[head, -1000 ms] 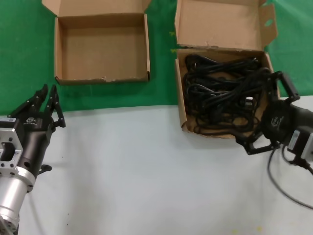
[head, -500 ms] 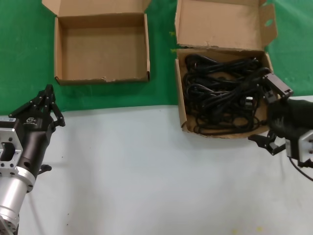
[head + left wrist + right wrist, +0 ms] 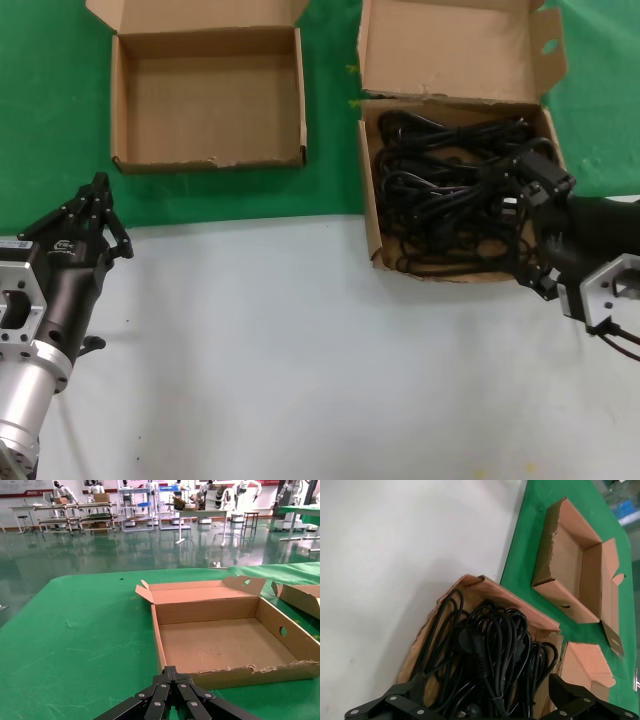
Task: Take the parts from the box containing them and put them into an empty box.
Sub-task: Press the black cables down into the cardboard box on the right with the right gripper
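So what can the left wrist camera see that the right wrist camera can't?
Only the left wrist view shows the big hall with shelves behind the table, and the left gripper, fingers together. Only the right wrist view shows the black power cords piled in their box, the white tabletop, and the right gripper's spread fingers. Both show the empty box.

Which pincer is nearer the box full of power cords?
Right. The right pincer is over the near right corner of the cord box; the left pincer waits far off, below the empty box.
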You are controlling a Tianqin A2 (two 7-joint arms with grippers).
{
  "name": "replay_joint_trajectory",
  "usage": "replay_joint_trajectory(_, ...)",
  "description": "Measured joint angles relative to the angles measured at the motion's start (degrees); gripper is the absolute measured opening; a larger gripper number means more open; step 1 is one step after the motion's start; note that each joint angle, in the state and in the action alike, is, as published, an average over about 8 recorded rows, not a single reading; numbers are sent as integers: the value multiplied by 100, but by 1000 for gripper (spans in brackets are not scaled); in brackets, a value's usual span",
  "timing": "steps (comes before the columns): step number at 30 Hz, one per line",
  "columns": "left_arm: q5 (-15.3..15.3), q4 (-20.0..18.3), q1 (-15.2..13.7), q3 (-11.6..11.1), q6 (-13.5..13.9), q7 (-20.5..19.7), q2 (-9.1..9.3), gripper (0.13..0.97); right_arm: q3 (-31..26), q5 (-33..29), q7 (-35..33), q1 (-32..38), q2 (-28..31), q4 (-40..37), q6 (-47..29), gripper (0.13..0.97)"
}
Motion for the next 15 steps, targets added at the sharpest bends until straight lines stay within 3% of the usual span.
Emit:
replay_joint_trajectory(4,0,0,0,0,0,0,0,145,-75,-187,-2,62,-108,-100,31,902)
replay_joint_trajectory(15,0,0,0,0,0,0,0,145,-231,-501,-23,235,-385,-337,85,731)
